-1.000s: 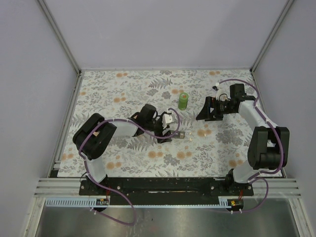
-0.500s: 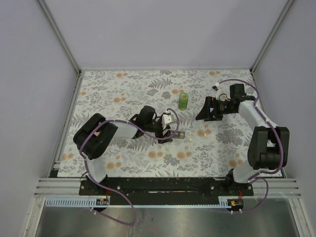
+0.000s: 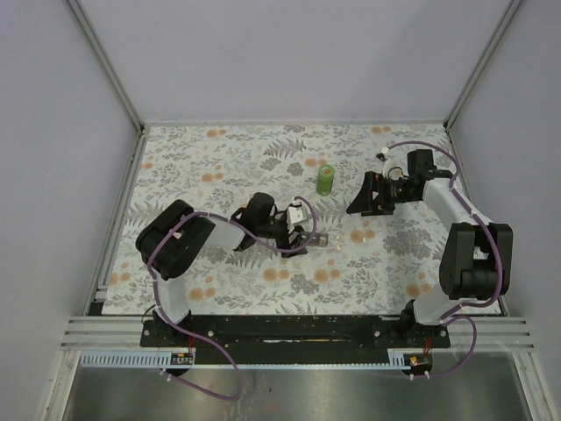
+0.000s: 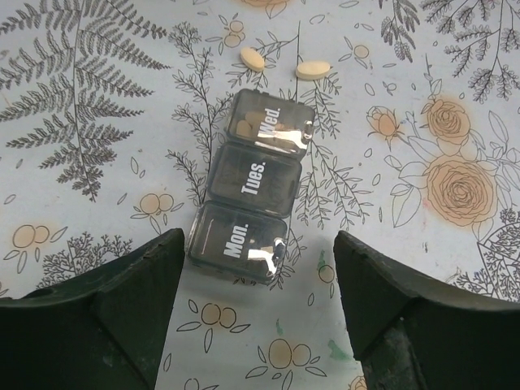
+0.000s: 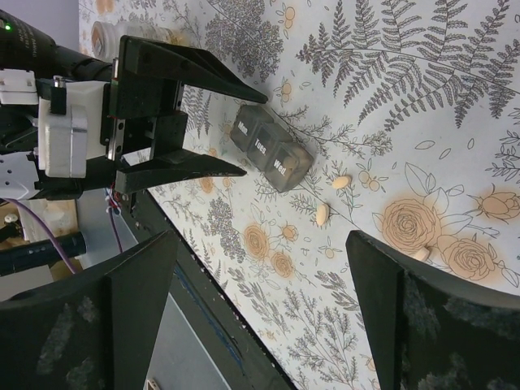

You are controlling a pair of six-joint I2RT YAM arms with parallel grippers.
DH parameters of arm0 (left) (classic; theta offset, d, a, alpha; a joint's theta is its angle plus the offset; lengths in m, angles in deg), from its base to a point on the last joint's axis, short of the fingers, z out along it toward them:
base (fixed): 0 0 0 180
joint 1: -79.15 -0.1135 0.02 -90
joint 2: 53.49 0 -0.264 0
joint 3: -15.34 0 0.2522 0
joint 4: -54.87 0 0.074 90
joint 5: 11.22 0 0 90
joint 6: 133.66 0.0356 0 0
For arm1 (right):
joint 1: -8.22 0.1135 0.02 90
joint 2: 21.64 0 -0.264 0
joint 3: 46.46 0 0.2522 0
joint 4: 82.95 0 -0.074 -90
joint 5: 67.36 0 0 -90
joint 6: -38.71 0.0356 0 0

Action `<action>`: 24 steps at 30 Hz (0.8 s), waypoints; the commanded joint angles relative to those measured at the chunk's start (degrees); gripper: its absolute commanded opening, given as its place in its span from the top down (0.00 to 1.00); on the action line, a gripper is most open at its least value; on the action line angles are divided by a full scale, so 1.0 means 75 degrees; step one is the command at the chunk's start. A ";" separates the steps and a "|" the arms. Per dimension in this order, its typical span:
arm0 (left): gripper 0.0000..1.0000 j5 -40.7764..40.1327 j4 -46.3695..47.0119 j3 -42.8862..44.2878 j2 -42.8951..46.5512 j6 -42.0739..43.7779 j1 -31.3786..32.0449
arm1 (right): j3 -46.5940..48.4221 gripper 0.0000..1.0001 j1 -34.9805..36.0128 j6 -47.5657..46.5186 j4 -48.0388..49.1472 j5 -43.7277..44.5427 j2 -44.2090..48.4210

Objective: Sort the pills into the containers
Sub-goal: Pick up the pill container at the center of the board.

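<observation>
Three-compartment pill organizer points its Wed. end toward two pills.

Glossy smoked-plastic pill organizer on a matt, smooth floral-printed table cover.

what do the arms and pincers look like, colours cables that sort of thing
The left arm and right arm both have white links between bulky black joints, and a purple cable loops along each. The left pincer and right pincer are black, with broad wedge-shaped fingers tapering to a point. A white block sits behind the left pincer's fingers.
</observation>
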 commanded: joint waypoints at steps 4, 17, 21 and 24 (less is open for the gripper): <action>0.24 0.0300 0.0350 0.0025 -0.0071 0.0167 -0.0022 | 0.0026 0.05 -0.0005 -0.0040 -0.0032 -0.0279 -0.0063; 0.39 0.0441 -0.0271 0.0048 0.0093 0.0624 -0.0022 | 0.0037 0.04 -0.0017 -0.0087 -0.0090 -0.0372 -0.0133; 0.40 0.0359 -0.0271 0.0036 0.0104 0.0589 -0.0022 | 0.0038 0.04 -0.0017 -0.0111 -0.0090 -0.0361 -0.0156; 0.43 0.0312 -0.0236 0.0048 0.0105 0.0566 -0.0022 | 0.0049 0.04 -0.0017 -0.0087 -0.0090 -0.0372 -0.0168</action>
